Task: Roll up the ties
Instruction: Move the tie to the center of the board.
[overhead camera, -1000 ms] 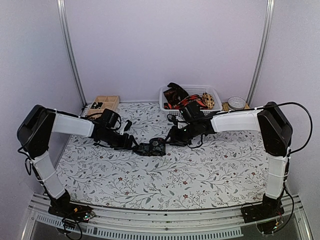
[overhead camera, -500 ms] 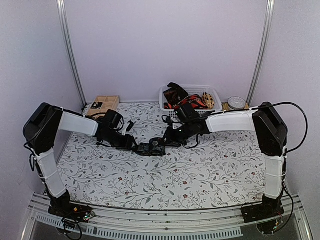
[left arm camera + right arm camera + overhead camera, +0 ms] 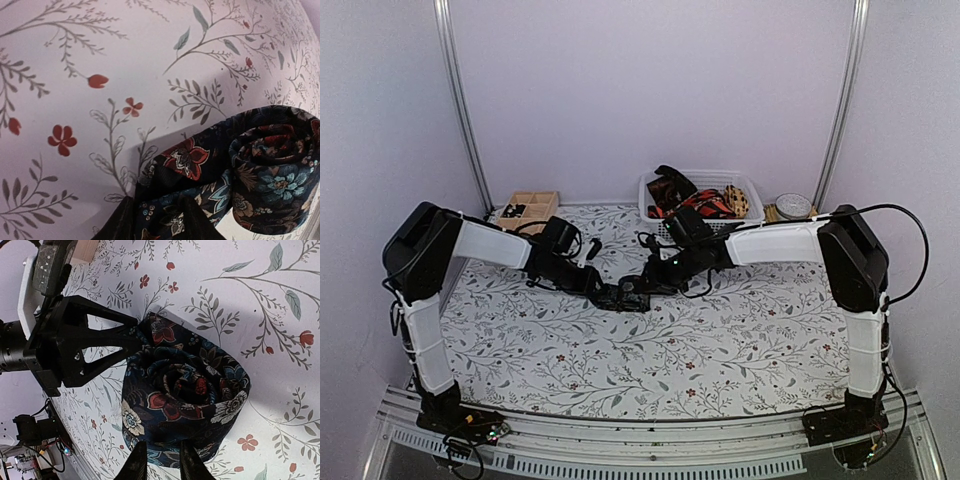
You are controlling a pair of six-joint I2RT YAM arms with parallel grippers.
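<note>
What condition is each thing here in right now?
Flowered tie: coiled into a roll, lying on the table.
Left pincer: shut on the tie's loose end.
Right pincer: shut on the roll's edge.
Basket: holding loose ties.

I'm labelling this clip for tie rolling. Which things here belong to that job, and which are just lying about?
Part of the job: rolled tie on the table; loose ties waiting in the basket.

Just lying about: basket; wooden tray; round silver tin.
</note>
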